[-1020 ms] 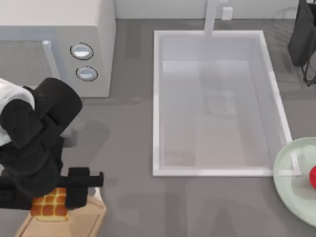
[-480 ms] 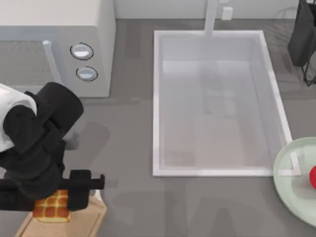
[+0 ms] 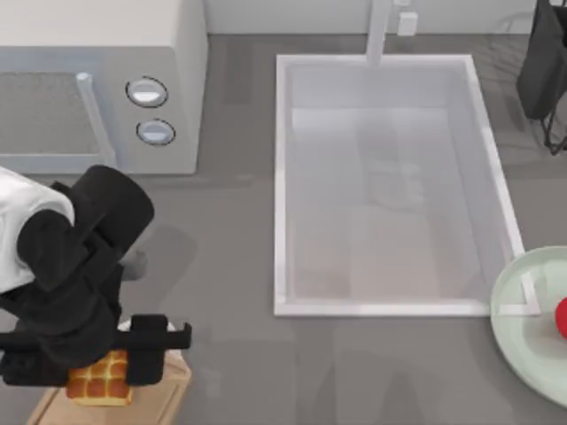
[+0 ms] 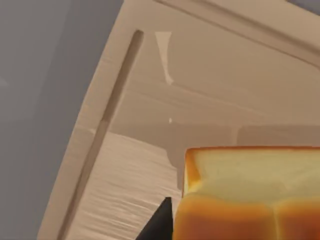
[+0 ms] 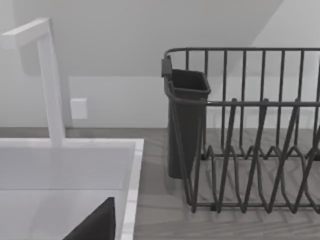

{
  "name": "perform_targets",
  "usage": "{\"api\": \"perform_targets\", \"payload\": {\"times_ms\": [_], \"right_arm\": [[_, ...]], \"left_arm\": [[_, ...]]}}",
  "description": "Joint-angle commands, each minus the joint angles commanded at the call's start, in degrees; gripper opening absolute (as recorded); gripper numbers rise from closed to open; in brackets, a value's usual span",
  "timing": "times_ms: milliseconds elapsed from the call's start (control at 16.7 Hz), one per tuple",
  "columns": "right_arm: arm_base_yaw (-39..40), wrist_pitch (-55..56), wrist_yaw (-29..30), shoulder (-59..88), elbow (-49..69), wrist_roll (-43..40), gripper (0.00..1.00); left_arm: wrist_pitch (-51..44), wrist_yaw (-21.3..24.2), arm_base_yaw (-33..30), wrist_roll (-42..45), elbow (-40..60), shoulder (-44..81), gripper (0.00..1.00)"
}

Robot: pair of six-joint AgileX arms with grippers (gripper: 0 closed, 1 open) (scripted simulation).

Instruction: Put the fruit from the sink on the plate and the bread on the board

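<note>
Flanking sink (image 3: 282,177): microwave (image 3: 97,84), dish rack (image 5: 250,130).

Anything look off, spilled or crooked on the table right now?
One thing stands out. The bread sits at an angle over the board under the left gripper, and the fruit is on the plate.

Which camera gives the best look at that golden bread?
The left wrist view: the bread sits close up over the wooden board, showing its pale side and glossy crust. In the top view the bread is partly covered by the left gripper. The right wrist view faces the sink and a dish rack.
</note>
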Motion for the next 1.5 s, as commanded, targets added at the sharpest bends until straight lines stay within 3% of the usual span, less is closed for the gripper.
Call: {"api": "perform_targets", "payload": {"times_ms": [600, 1380, 1500], "right_arm": [[0.0, 0.0, 0.0, 0.0, 0.0, 0.0, 1.0], [0.0, 0.0, 0.0, 0.0, 0.0, 0.0, 1.0], [0.0, 0.0, 0.0, 0.0, 0.0, 0.0, 1.0]], "left_arm": [[3.51, 0.01, -0.1, -0.05, -2.37, 1.59, 0.0], [3.51, 0.01, -0.1, -0.05, -2.37, 1.59, 0.98], [3.51, 0.01, -0.1, -0.05, -2.37, 1.59, 1.0]]}}
